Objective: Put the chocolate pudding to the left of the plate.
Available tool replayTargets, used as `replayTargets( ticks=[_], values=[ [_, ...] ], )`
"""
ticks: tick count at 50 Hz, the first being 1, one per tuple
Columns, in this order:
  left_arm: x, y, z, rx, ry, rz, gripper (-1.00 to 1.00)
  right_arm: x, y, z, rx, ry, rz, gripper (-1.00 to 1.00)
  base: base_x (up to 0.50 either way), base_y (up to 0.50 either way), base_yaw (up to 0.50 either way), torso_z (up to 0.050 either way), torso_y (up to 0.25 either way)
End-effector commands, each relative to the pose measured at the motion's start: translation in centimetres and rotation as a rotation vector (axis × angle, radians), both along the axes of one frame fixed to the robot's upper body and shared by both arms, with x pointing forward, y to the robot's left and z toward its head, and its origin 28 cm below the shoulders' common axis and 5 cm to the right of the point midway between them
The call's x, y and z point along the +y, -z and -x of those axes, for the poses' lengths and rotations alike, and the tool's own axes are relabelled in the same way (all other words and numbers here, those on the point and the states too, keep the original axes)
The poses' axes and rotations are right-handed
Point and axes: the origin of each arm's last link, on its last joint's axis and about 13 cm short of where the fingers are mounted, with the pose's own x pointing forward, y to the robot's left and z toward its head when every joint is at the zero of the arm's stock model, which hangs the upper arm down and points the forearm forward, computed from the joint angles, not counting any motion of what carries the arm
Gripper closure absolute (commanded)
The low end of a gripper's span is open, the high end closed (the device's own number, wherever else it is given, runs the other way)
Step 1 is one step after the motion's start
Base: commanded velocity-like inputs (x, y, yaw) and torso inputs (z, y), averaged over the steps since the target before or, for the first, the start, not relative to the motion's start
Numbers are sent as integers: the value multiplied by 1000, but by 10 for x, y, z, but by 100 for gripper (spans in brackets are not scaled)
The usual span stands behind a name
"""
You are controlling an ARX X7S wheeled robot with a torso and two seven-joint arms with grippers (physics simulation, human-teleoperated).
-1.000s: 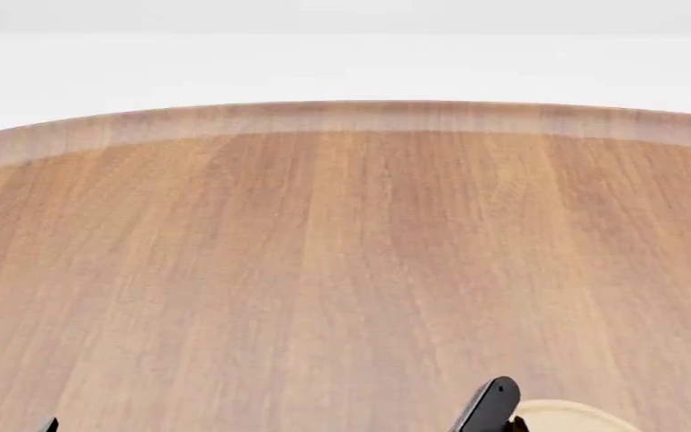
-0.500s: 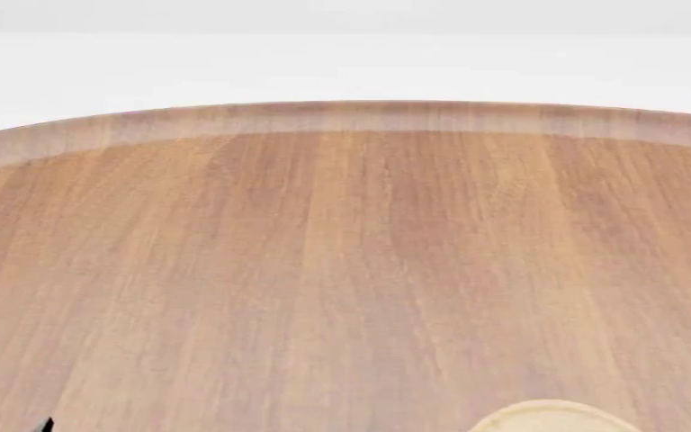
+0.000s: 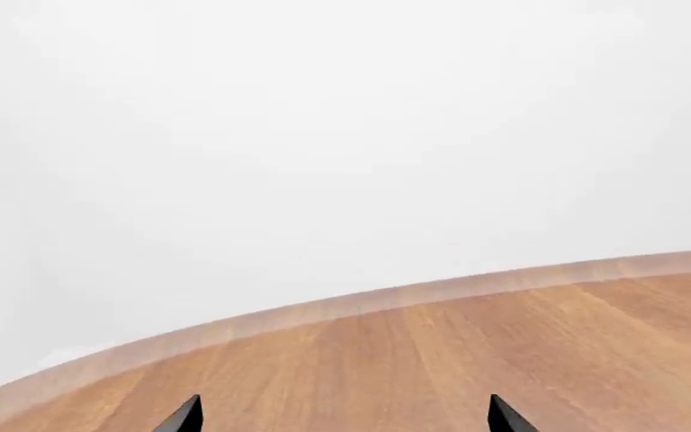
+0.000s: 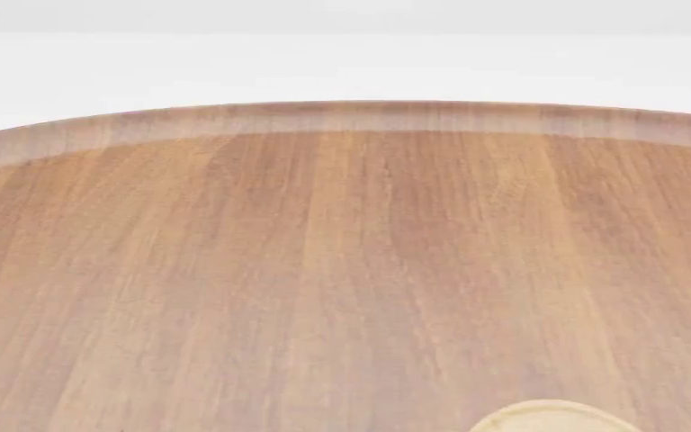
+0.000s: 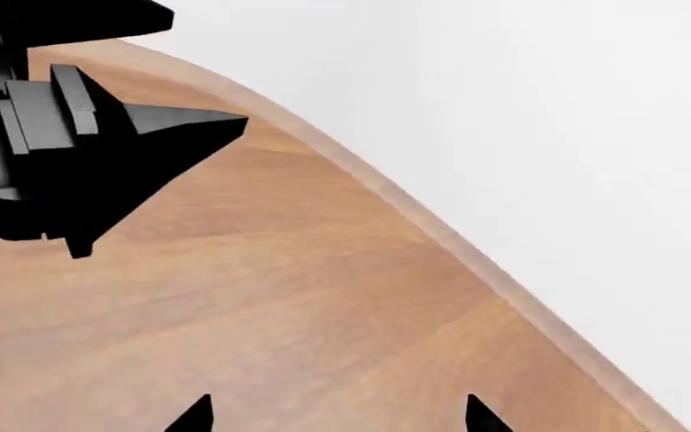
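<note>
While both grippers' jaws stand apart over the bare table (image 4: 345, 270), only the plate (image 4: 552, 418) edge shows; no writing visible.

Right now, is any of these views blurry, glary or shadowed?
Head view: sharp, evenly lit table, no glare or cast shadows; plate cropped at the frame's edge. Left wrist view: flat white background, crisp table rim. Right wrist view: the other gripper renders crisp, casting no visible shadow.

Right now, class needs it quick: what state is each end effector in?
Left end effector: open, fingertips spread apart over the table, holding nothing.
Right end effector: open, fingertips apart, holding nothing.
</note>
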Motion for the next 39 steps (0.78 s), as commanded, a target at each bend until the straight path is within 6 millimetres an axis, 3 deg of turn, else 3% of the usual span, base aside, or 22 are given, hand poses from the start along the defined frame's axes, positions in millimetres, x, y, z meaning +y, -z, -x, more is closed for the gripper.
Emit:
replayTargets(
  ticks=[1, 19, 29, 39],
  values=[
    [4, -19, 20, -92, -12, 1, -100, 17, -8, 22, -162, 142, -34, -100, 0, 0, 0, 0, 0],
    [5, -32, 43, -291, -20, 49, -100, 33, -22, 49, -441, 242, -170, -100, 0, 0, 0, 0, 0],
    [6, -38, 61, -426, -1, 133, -100, 40, -25, 70, -477, 183, -335, -100, 0, 0, 0, 0, 0],
    [7, -36, 66, -467, 21, 163, -100, 42, -22, 71, -471, 182, -373, -100, 0, 0, 0, 0, 0]
  ],
)
